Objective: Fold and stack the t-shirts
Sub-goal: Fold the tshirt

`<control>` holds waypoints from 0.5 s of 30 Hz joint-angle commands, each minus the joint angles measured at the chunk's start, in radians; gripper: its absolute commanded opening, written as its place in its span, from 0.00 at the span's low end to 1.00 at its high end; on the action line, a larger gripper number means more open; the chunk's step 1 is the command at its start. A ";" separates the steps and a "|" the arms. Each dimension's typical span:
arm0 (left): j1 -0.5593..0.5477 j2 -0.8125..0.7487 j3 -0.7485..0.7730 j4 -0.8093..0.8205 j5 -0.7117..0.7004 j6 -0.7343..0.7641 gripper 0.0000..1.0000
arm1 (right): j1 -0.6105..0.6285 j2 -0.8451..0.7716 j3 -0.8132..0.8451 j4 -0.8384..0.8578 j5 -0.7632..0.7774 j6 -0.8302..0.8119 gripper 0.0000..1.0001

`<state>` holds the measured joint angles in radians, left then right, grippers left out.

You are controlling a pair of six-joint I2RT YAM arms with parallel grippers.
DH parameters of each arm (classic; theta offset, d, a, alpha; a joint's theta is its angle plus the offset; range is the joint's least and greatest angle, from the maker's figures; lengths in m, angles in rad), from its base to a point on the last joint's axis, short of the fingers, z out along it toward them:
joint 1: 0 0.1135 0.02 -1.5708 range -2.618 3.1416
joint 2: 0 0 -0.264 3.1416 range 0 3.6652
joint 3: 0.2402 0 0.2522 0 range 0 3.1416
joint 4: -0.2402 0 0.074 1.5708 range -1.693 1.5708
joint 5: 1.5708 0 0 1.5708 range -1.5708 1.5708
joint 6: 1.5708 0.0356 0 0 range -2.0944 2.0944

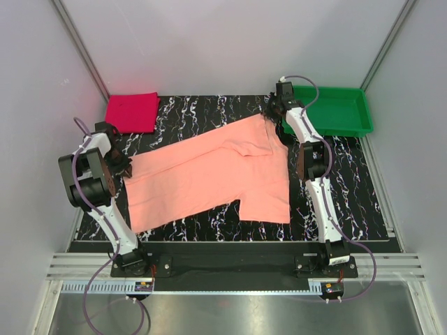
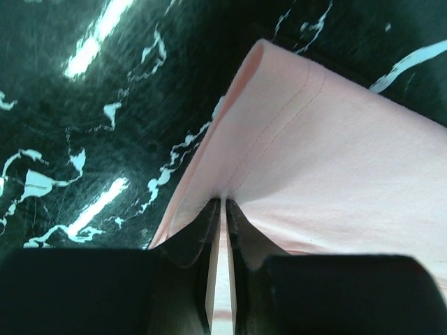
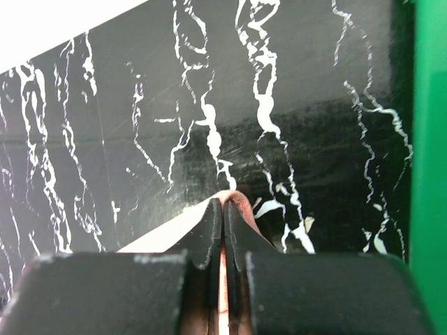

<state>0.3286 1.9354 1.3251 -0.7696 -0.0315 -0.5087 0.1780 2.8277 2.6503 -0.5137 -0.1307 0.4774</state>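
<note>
left end effector pinching hem | salmon t-shirt | black marbled table

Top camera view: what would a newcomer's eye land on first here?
The big salmon t-shirt spread diagonally across the black marbled table, pinched at opposite ends by the left claw and right claw. Next, the folded red shirt at the far left corner and green tray at the far right.

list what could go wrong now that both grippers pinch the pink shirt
The left gripper and right gripper each pinch only a thin edge of the pink shirt, so it may slip free when pulled. The right gripper sits close to the green tray, so a swing might bump it.
</note>
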 commanded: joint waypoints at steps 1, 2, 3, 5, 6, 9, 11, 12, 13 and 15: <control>0.015 0.079 0.040 0.046 -0.027 0.022 0.14 | -0.014 0.009 0.057 0.082 0.089 0.016 0.00; 0.016 0.088 0.066 0.046 -0.027 0.022 0.14 | -0.015 0.012 0.060 0.090 0.089 0.026 0.00; 0.015 0.105 0.081 0.047 -0.033 0.022 0.14 | -0.014 0.015 0.075 0.102 0.082 0.041 0.00; 0.015 0.125 0.135 0.038 -0.036 0.024 0.14 | -0.015 0.030 0.095 0.106 0.079 0.053 0.00; 0.015 0.132 0.152 0.027 -0.035 0.022 0.15 | -0.014 0.032 0.109 0.106 0.077 0.061 0.00; 0.015 0.126 0.187 0.018 -0.013 0.013 0.19 | -0.015 0.018 0.112 0.104 0.063 0.064 0.04; 0.015 0.077 0.184 0.016 -0.001 0.001 0.30 | -0.015 -0.019 0.103 0.087 0.057 0.058 0.17; 0.015 0.059 0.180 0.009 0.007 -0.001 0.37 | -0.017 -0.036 0.091 0.084 0.049 0.049 0.22; 0.013 0.037 0.177 -0.003 0.001 -0.008 0.44 | -0.015 -0.063 0.092 0.057 0.043 0.046 0.27; 0.013 -0.038 0.158 -0.031 -0.011 -0.013 0.66 | -0.015 -0.120 0.091 0.008 0.042 0.032 0.35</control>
<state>0.3294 2.0220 1.4853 -0.7727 -0.0227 -0.5140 0.1741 2.8540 2.7041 -0.4755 -0.1131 0.5308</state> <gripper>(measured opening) 0.586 0.318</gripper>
